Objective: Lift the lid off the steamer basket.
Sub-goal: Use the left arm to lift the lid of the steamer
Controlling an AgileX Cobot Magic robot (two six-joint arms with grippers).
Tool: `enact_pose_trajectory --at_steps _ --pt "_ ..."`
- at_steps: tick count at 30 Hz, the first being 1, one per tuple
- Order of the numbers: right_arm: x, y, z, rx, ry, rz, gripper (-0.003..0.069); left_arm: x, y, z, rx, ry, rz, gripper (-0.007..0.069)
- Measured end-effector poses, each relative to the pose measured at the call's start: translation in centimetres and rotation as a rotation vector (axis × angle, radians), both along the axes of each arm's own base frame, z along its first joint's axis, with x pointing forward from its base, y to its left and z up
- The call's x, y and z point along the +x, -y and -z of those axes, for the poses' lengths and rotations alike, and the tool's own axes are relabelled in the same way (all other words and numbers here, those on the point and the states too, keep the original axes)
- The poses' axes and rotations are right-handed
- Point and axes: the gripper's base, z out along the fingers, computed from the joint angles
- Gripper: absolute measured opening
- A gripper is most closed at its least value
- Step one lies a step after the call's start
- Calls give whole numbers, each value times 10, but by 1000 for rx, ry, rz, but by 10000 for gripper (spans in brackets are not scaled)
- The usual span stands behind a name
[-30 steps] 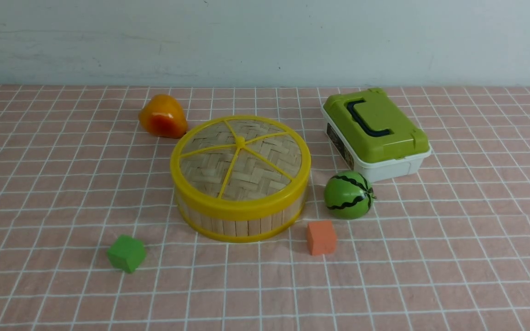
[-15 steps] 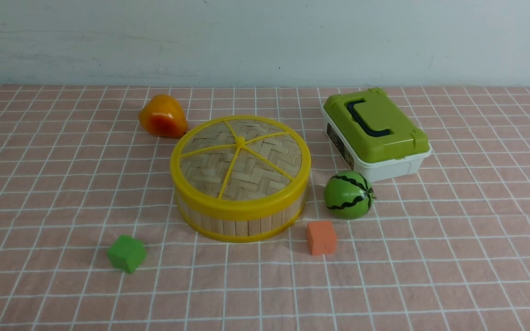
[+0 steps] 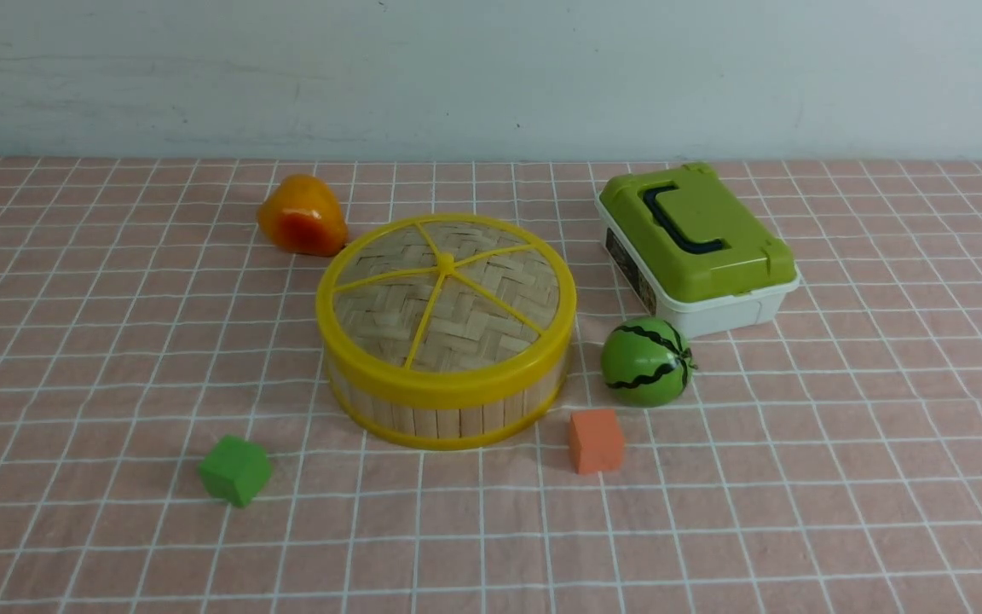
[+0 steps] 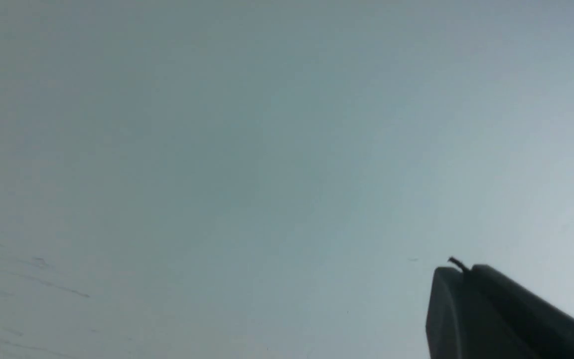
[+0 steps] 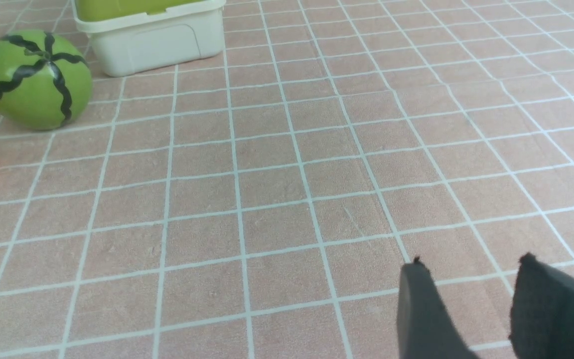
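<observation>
Lid (image 3: 491, 311) in front view and at the edge of right wrist view.

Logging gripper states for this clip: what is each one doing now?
Left gripper: closed, holding nothing.
Right gripper: open, holding nothing.

The tiled surface (image 3: 755, 529) carries the steamer basket (image 3: 448, 420) near its middle. An orange-yellow fruit (image 3: 302, 216) lies far left, a green block (image 3: 235, 470) near left. Right of the basket are an orange block (image 3: 597, 441), a striped green ball (image 3: 646, 362) and, farther, a green-lidded white box (image 3: 700, 247).
</observation>
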Motion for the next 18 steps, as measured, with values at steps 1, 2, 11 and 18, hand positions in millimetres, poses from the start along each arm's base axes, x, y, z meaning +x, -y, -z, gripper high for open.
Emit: enact_pose_trajectory --at_steps 1,2,11,18 --pt "0 0 0 0 0 0 241 4 1 -12 23 -68 -8 11" --pt "0 0 0 0 0 0 241 5 1 -25 39 -96 -13 11" --pt "0 0 0 0 0 0 241 112 6 -48 73 -534 -2 11" --pt "0 0 0 0 0 0 241 187 13 -13 31 -1103 62 11"
